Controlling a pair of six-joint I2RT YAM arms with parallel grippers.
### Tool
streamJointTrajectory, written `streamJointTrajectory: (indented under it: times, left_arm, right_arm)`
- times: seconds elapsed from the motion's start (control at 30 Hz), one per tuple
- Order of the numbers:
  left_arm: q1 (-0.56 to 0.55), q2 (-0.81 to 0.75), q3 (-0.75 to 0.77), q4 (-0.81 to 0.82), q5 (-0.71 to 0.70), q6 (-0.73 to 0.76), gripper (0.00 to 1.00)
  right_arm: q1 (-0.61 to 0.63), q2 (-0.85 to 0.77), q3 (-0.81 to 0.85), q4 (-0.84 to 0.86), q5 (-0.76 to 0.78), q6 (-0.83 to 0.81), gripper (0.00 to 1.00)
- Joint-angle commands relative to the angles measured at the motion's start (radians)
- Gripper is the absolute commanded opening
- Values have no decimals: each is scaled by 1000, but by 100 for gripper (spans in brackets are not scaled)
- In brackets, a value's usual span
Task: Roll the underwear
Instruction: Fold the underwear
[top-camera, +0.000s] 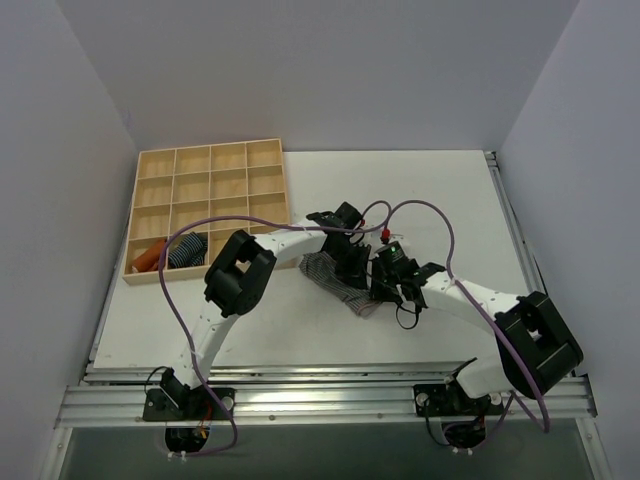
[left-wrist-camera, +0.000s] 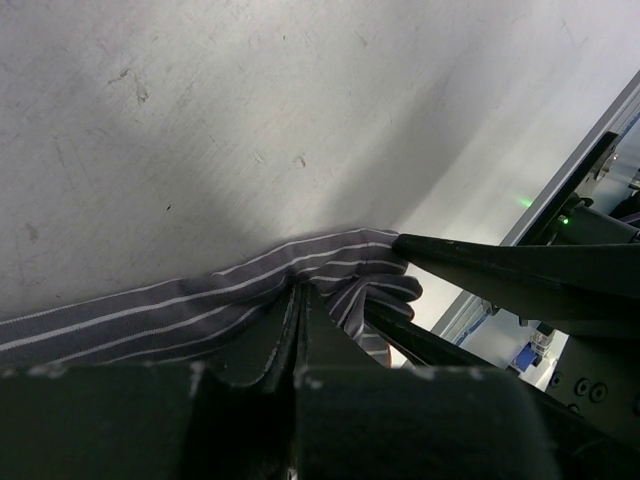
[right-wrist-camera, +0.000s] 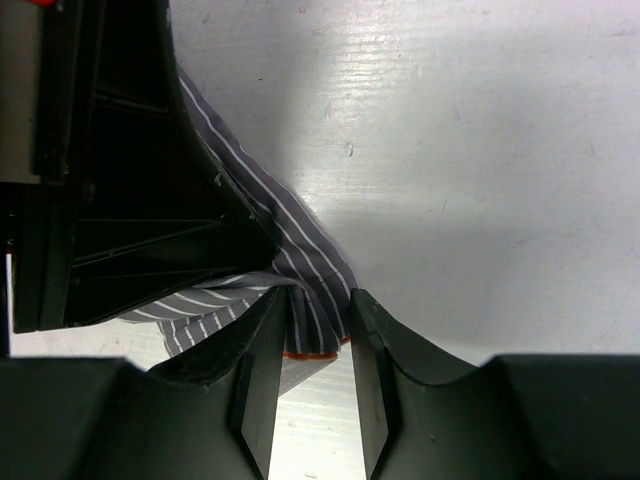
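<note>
The underwear (top-camera: 330, 275) is a grey cloth with thin white stripes, lying bunched on the white table between both arms. My left gripper (top-camera: 352, 262) is shut, and the cloth (left-wrist-camera: 150, 310) puckers where its tip (left-wrist-camera: 298, 292) pinches a fold. My right gripper (top-camera: 387, 287) faces it from the right. Its jaws (right-wrist-camera: 318, 300) stand apart around a hanging fold of the underwear (right-wrist-camera: 300, 240) with an orange-trimmed edge. The fold rests against the left finger and there is a gap at the right finger (right-wrist-camera: 362, 320). The left gripper's dark body (right-wrist-camera: 150, 230) fills the left of the right wrist view.
A wooden tray of compartments (top-camera: 210, 160) stands at the back left. Its front row holds a blue striped roll (top-camera: 186, 250) and an orange cloth (top-camera: 148, 258). A purple cable (top-camera: 440, 225) arcs over the arms. Walls close in on the table's left, back and right.
</note>
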Motion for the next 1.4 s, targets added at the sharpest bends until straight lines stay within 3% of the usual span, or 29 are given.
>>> streamJointTrajectory:
  times: [0.0,0.33,0.47,0.57,0.63,0.7,0.73,0.8,0.9,1.1,1.37]
  left_arm:
    - [0,4,24,-58,-45,59,2]
    - [20,8,73,-71,-34,47,2]
    - [26,10,127,-97,-55,28,2]
    - [49,-4,208,-191,-214,2,3]
    - [67,-8,343,-274,-328,-13,14]
    - [98,-21,465,-392,-496,-47,18]
    - [110,-28,495,-466,-560,-65,31]
    - [150,-48,553,-535,-659,-111,33]
    - [187,-103,531,-609,-712,-130,35]
    - [195,-203,293,-578,-683,-125,38]
    - [192,-223,141,-382,-543,-119,43]
  right_arm:
    - [-8,9,-22,-9,-14,23,27]
    - [-9,1,-93,-8,-40,117,27]
    - [-6,-11,-108,-8,-39,146,14]
    - [-5,-43,-128,-7,-42,178,6]
    - [4,-68,-146,-10,-37,195,4]
    - [14,-88,-162,-12,-30,220,2]
    - [27,-92,-165,-16,-28,227,2]
    - [46,-100,-169,-21,1,250,1]
    - [84,-103,-174,-21,19,278,1]
    - [159,-93,-160,-16,52,321,1]
    - [165,-77,-159,-7,53,313,0]
